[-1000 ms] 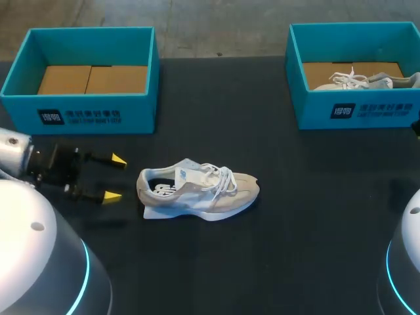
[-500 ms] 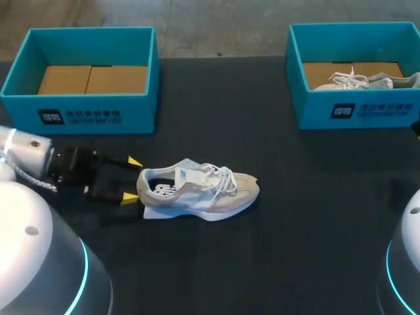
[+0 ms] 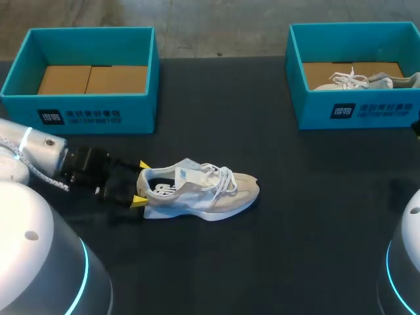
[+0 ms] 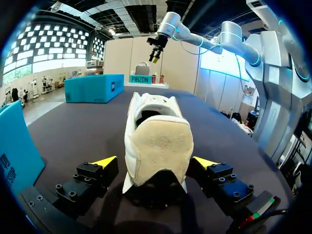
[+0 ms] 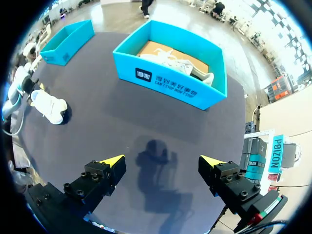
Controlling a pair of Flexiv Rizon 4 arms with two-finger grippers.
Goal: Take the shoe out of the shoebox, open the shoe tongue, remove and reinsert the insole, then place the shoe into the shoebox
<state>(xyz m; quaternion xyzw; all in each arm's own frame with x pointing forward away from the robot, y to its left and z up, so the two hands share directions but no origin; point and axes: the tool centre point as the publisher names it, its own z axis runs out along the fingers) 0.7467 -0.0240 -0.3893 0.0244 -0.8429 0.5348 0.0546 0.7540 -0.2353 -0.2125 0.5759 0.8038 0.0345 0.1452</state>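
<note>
The head view alone shows the whole layout: the shoe (image 3: pixel 197 189) lies on its sole on the dark counter (image 3: pixel 262 262), slightly toward 7 o'clock from the middle, with the heel at 9 o'clock and the toe at 3 o'clock. An empty box (image 3: pixel 79 118) sits at 10 o'clock, and a second box (image 3: pixel 354 110) holding another shoe (image 3: pixel 364 80) sits at 2 o'clock. It does not show the right claw at all. The left arm (image 3: pixel 39 154) comes in low from 9 o'clock, nearly level with the counter, and the left claw (image 3: pixel 141 183) is at the heel. The left wrist view shows this closer. The heel stands upright between the two yellow fingertips (image 4: pixel 105 161), one to each side, with a sliver of counter visible beside each, so the claw is open around the heel rather than gripping it. That view also shows the right arm (image 4: pixel 229 36) held high beyond the toe. The right wrist view looks steeply down. The right claw (image 5: pixel 162 160) hangs well above bare counter with its fingers spread wide and nothing between them. The box with the other shoe is ahead of it, and the shoe on the counter is small and far off to one side.
</note>
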